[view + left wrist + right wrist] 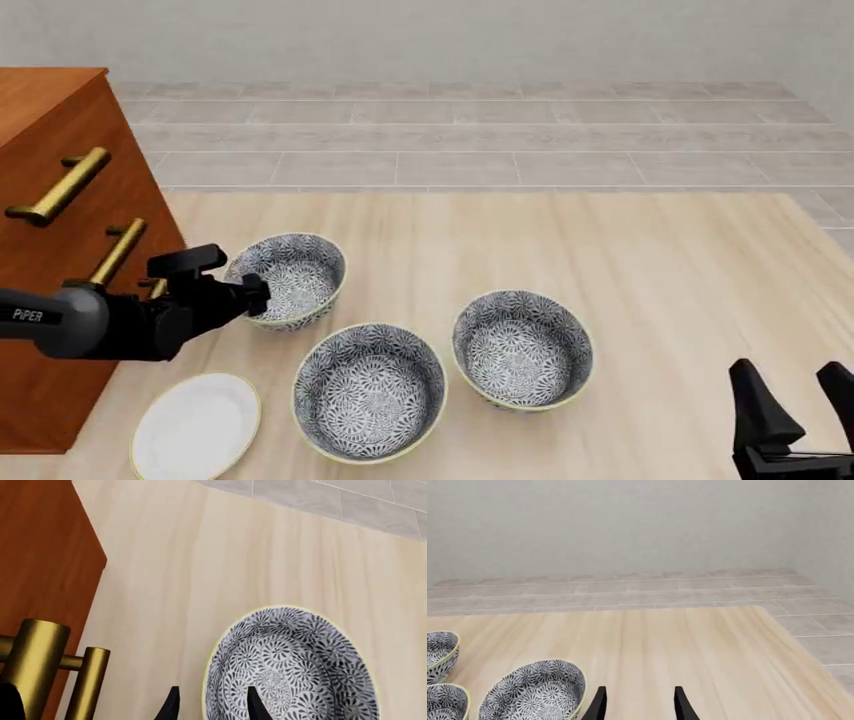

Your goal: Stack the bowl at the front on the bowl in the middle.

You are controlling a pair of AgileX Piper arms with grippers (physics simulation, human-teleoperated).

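The bowl at the front (287, 280), which I take to be the patterned one farthest out along the arms' reach, sits on the pale wooden worktop (641, 270) just beside the big brown cabinet (54, 200). The bowl in the middle (523, 348) stands apart from it, to the right and nearer the arms. There are three such bowls in all; the third bowl (370, 390) lies nearest, with one flat white plate (196, 425) beside it. The cabinet carries three brass handles (60, 185). The left claw (213, 707) is parted, one finger inside the rim and one outside, not yet pinching as far as I can see. The right claw (801, 400) stands spread and idle, holding nothing. The worry is a thin rim grip: the bowl could tilt or slip once lifted. The arm could also knock a handle, or clip the third bowl while carrying across.
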